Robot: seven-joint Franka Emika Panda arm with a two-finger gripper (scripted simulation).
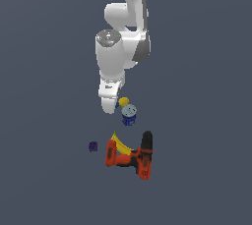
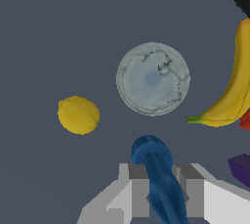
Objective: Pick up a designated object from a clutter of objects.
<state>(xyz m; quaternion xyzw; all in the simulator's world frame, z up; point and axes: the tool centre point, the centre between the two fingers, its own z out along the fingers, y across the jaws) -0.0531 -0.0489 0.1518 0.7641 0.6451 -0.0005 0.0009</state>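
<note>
Wrist view: gripper [image 2: 161, 196] fingers pinch blue piece [image 2: 158, 179], held above floor. Beyond it, can [image 2: 153, 78] lid-up, open floor all around; lemon [image 2: 78, 115] apart; banana [image 2: 229, 91], purple cube [image 2: 241, 168] at frame edge. Drill [image 1: 135, 156] farthest.

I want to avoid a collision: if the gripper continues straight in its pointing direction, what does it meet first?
The gripper, shut on the small blue cone-like piece, points down; that piece would likely meet bare floor, near the round blue-and-white can. Depth is unclear.
</note>
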